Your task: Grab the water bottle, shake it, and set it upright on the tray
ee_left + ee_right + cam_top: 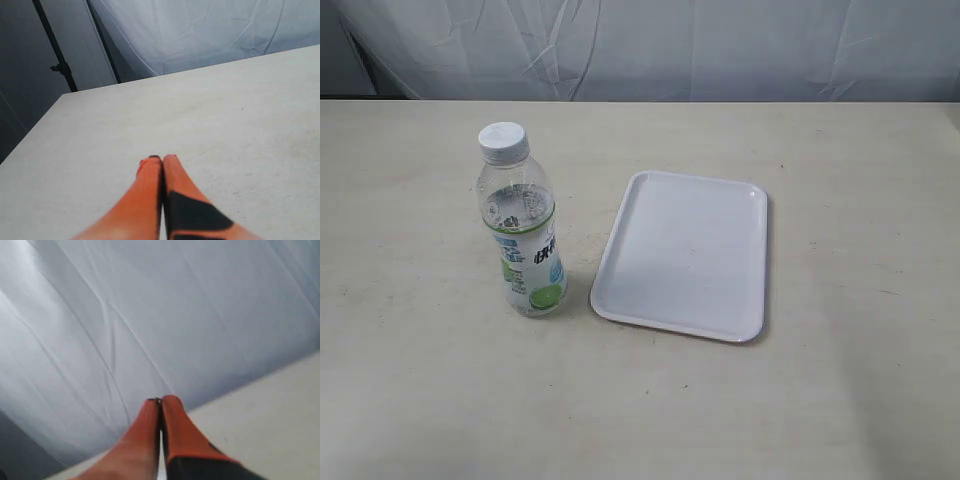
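The water bottle (523, 225) stands upright on the table, clear with a white cap and a lime on its label. Just to its right lies the flat white tray (686, 254) with nothing on it. Neither gripper shows in the exterior view. In the left wrist view my left gripper (162, 159) is shut, its orange fingers pressed together above bare table, holding nothing. My right gripper (161, 400) is also shut and holds nothing, pointing toward the backdrop. Bottle and tray are out of both wrist views.
A pale table (840, 400) fills the exterior view, with a white cloth backdrop (650, 45) behind its far edge. A dark stand pole (56, 47) rises beyond the table corner in the left wrist view.
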`<state>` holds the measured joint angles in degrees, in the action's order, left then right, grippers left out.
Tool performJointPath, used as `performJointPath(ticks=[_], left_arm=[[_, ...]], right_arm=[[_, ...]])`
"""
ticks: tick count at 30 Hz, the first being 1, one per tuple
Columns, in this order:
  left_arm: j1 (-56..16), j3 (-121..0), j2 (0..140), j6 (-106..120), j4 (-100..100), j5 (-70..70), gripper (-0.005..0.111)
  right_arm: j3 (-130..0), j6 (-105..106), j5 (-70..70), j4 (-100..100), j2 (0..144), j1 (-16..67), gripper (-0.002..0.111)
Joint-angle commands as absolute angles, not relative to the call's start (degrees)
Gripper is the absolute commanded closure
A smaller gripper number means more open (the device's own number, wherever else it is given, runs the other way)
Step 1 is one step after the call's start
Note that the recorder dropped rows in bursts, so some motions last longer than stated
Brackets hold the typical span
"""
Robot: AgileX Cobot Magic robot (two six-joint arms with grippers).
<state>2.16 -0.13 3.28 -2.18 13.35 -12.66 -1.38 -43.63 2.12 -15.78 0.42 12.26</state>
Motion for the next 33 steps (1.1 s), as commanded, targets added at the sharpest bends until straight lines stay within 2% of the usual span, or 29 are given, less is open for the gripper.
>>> performJointPath(ticks=[1,2,3,4,5,7,10,13,16,21,23,25,26,27,29,33], left_arm=[[2.2,0.0,3.04,-2.58,13.14,-11.9,0.107],[2.2,0.0,3.04,-2.58,13.14,-11.9,0.107],[2.2,0.0,3.04,-2.58,13.14,-11.9,0.107],[2.2,0.0,3.04,-2.58,13.14,-11.9,0.107],[2.2,0.0,3.04,-2.58,13.14,-11.9,0.107],[2.2,0.0,3.04,-2.58,13.14,-11.9,0.107],[2.2,0.0,3.04,-2.58,13.14,-11.9,0.107],[2.2,0.0,3.04,-2.58,13.14,-11.9,0.107],[2.2,0.0,3.04,-2.58,13.14,-11.9,0.107],[2.2,0.0,3.04,-2.58,13.14,-11.9,0.107],[2.2,0.0,3.04,-2.58,13.14,-11.9,0.107],[2.2,0.0,3.04,-2.58,13.14,-11.9,0.107],[2.2,0.0,3.04,-2.58,13.14,-11.9,0.107],[2.2,0.0,3.04,-2.58,13.14,-11.9,0.107],[2.2,0.0,3.04,-2.58,13.14,-11.9,0.107],[2.2,0.0,3.04,-2.58,13.14,-11.9,0.107]], right_arm=[[-1.49,-53.38,18.84,-10.86,0.0,12.08,0.105],[-1.49,-58.84,20.36,-10.9,0.0,12.08,0.105],[-1.49,-72.7,27.51,-15.59,0.0,12.08,0.105],[-1.49,-75.73,32.05,-18.77,0.0,12.08,0.105],[-1.72,-75.85,46.78,-26.01,0.0,12.08,0.105],[-4.02,-70.51,61.02,-31.27,0.0,12.08,0.105],[-8.55,-69.69,67.02,-34.84,0.0,12.08,0.105],[-12.38,-75.58,59.09,-48.65,0.0,12.08,0.105],[-12.38,-91.19,60.13,-58.66,0.0,12.08,0.105],[-12.38,-96.66,63.23,-43.01,0.0,12.08,0.105],[-12.62,-99.78,55.01,-44.54,0.0,12.08,0.105],[-14.55,-100.2,39.97,-55.85,0.0,12.08,0.105],[-16.78,-102.62,28.26,-72.24,1.3,12.08,0.105],[-18.65,-106.4,21.93,-88.07,4.9,12.08,0.105],[-20.23,-112.91,15.74,-99.95,14.35,12.08,0.106],[-24.55,-111.94,15.15,-99.95,38.05,12.08,0.106]])
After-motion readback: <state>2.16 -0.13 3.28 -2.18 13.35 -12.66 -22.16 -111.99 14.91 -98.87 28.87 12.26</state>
